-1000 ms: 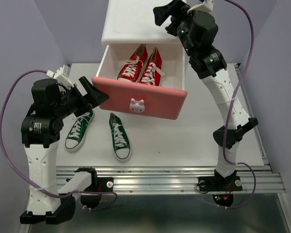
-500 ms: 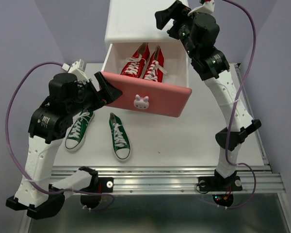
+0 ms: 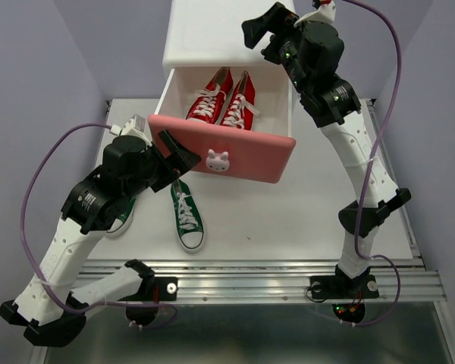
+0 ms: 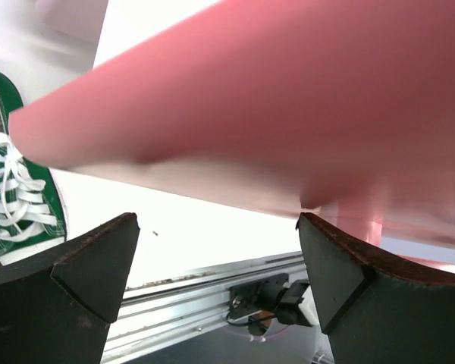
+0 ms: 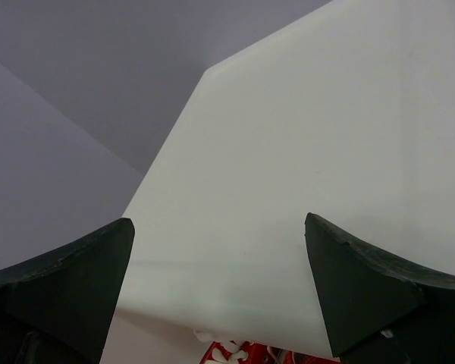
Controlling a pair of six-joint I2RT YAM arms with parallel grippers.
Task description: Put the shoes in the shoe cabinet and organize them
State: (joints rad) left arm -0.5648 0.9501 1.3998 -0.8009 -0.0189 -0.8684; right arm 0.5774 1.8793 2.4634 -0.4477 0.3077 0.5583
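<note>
Red pair [image 3: 221, 100] lies side by side, toes to the front, in the upper drawer [image 3: 243, 155] of the shoe cabinet [image 3: 212, 34]. The drawer stands pulled out, and its front looks skewed against the cabinet body. One green shoe [image 3: 186, 214] lies on the table [image 3: 311, 212] in front of the drawer. Its mate is mostly under the left arm, so we cannot read how it lies.

Left gripper [image 3: 176, 154] sits at the left end of the pink front, jaws wide, holding nothing. Its wrist view fills with blurred pink, and we cannot tell whether a finger touches the front. Right gripper [image 3: 255, 26] hangs over the cabinet top, jaws wide and empty. We cannot tell whether it touches the top either.

We judge the step to be shutting the upper drawer on the red pair, with the right arm likely steadying the cabinet. Next move calls for an even push near the bunny knob [image 3: 218, 160] so the drawer runs in straight. The green pair would then go in the lower drawer, which the upper one hides completely
</note>
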